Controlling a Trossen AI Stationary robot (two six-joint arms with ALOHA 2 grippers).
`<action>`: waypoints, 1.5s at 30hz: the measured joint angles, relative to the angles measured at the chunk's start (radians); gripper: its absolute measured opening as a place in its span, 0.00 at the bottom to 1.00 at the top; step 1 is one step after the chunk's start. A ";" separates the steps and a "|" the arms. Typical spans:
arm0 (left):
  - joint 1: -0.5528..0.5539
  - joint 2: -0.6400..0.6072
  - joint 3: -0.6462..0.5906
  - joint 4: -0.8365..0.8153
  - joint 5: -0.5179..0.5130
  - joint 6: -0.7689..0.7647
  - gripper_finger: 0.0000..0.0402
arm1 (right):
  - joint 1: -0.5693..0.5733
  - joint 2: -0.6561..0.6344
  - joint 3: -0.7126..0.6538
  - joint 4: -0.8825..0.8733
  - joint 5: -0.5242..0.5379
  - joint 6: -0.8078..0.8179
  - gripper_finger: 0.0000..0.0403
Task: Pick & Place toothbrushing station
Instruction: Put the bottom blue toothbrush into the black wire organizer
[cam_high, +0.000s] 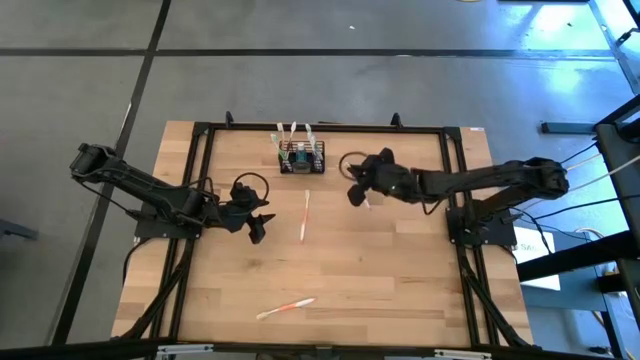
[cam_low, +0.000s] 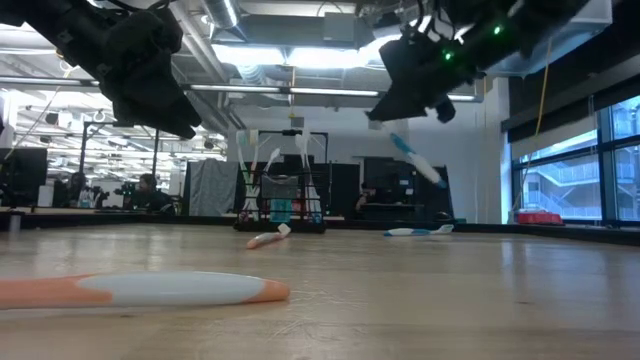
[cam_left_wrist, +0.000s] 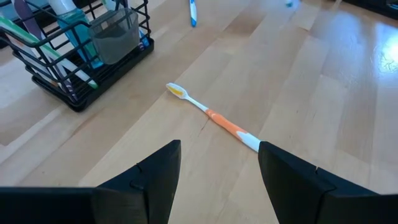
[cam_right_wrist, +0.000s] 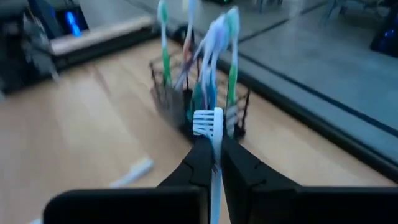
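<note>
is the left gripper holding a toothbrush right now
No, the left gripper is open and empty, with the orange toothbrush lying on the table ahead of its fingers.

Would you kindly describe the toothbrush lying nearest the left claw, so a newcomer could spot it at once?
Start at the black wire basket at the table's far edge. Just in front of it, right of the open left claw, lies a toothbrush pointing toward the basket. It lies mid-table, neither held nor standing.

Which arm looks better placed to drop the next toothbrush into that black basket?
Probably the right: its gripper is shut on a toothbrush near the basket. The left gripper hangs open and empty.
</note>
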 joint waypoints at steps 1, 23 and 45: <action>0.000 0.000 0.000 0.000 0.000 0.000 0.53 | -0.020 0.004 -0.018 0.059 -0.017 -0.011 0.04; 0.000 0.000 0.000 0.002 -0.022 0.000 0.53 | -0.313 0.187 -0.175 1.080 -0.300 -0.215 0.04; 0.000 0.000 0.000 0.011 -0.019 0.034 0.53 | -0.412 0.557 0.164 1.289 -0.359 -0.237 0.05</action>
